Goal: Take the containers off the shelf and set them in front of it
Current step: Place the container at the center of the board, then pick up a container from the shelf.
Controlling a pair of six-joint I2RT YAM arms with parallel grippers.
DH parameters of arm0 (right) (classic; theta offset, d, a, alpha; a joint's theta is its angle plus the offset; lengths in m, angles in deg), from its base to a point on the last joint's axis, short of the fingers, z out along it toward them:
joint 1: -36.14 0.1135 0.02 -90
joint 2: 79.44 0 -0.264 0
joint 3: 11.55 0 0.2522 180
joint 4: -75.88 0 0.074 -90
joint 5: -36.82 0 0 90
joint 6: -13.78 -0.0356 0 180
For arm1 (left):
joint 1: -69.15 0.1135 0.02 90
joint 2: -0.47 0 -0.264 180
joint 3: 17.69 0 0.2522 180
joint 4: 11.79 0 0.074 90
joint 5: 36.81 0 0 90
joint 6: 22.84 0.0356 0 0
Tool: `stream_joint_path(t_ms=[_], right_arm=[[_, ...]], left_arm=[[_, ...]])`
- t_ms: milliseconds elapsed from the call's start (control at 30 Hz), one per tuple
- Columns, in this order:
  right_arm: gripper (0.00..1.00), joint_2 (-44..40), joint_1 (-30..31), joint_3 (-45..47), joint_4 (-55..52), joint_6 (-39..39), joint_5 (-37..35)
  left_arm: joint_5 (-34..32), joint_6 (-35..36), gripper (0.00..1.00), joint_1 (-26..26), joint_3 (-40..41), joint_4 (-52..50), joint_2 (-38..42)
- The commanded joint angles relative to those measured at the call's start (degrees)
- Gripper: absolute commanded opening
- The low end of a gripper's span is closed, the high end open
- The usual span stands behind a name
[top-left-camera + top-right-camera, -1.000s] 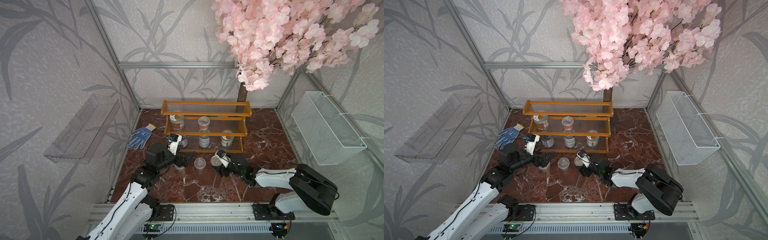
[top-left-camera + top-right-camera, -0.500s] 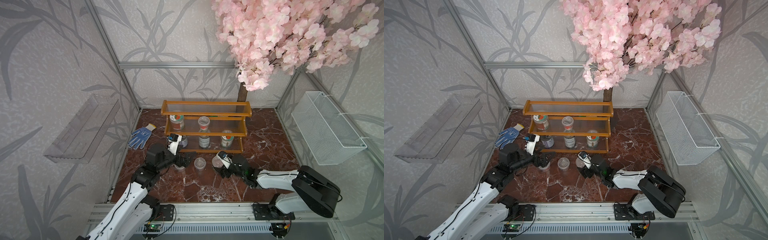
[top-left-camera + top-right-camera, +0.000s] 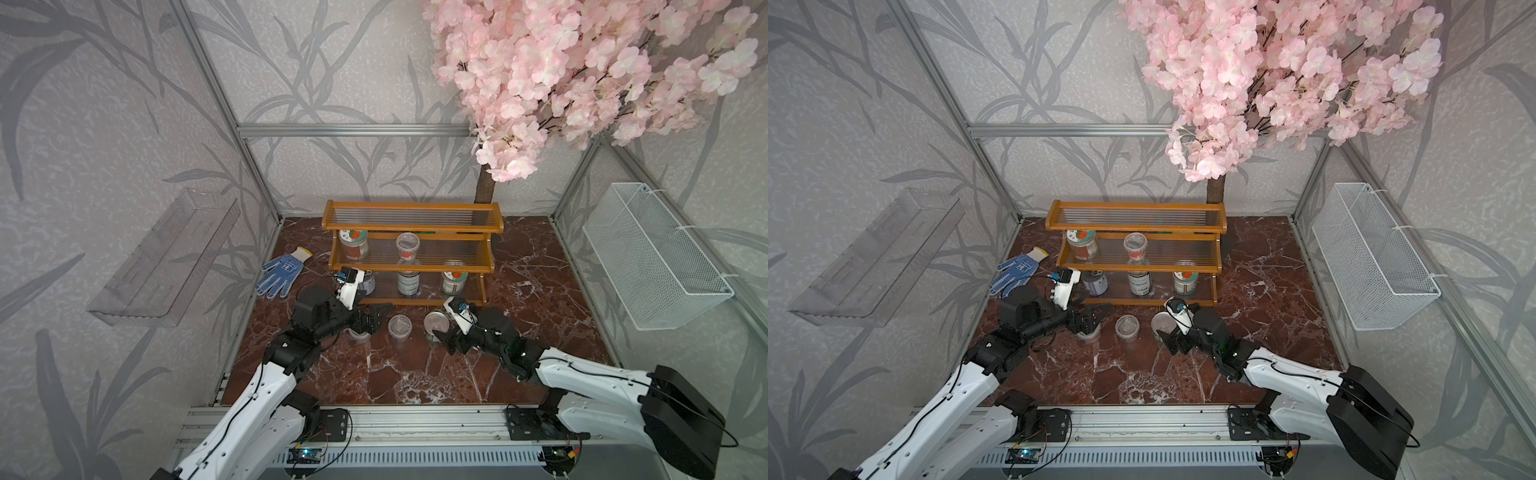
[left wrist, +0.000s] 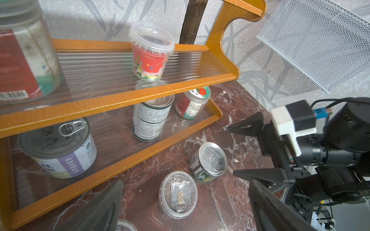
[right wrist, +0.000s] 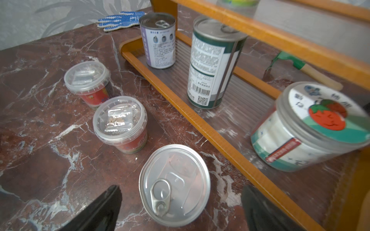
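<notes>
The orange-brown shelf [image 3: 411, 226] holds a tomato-lid jar [image 3: 353, 243], a clear cup [image 3: 407, 245], a short tin [image 3: 366, 282], a tall tin [image 3: 408, 281] and another jar [image 3: 455, 280]. In front of it stand two clear cups [image 3: 400, 326] [image 5: 88, 80] and a pull-tab tin [image 3: 434, 326]. My right gripper [image 3: 442, 341] [image 5: 181, 188] is open, its fingers above and to the right of that tin [image 5: 174, 184] without touching it. My left gripper [image 3: 374, 316] [image 4: 184, 212] hangs open over the leftmost cup [image 4: 124, 226], with nothing held.
A blue glove [image 3: 282, 272] lies left of the shelf. A clear tray [image 3: 166, 257] hangs on the left wall and a white wire basket [image 3: 652, 257] on the right wall. A tree trunk [image 3: 484, 187] stands behind the shelf.
My right gripper has opened wider, let go of the tin and risen slightly. The left arm has not moved.
</notes>
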Motion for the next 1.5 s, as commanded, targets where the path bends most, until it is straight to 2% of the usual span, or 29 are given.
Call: stream_joint_path(t_ms=[0,167,333,633,1367,1467], right_arm=[[0.99,-2.6,-1.5,-4.7,-4.2,-1.8,-2.7],[0.99,3.1,-4.0,-14.0,-1.2,-1.9,-2.0],[0.99,13.3,-4.8,-24.0,2.1,-3.1,-1.8],[0.99,27.0,-6.2,-34.3,6.7,-3.8,-1.0],[1.00,42.6,-6.4,-48.9,7.1,-1.3,-4.2],[0.97,43.3,-6.5,-49.4,7.7,-1.3,-4.1]], left_arm=[[-0.9,1.2,1.00,0.4,0.0,0.9,0.0],[-1.1,1.1,1.00,0.4,-0.1,1.5,-0.8],[-1.4,1.1,1.00,0.4,-0.1,1.7,-1.0],[-1.7,1.7,1.00,0.4,-0.5,1.0,-0.8],[-2.3,1.6,1.00,0.4,1.3,2.4,-0.2],[-2.3,1.3,1.00,0.4,1.6,2.6,0.2]])
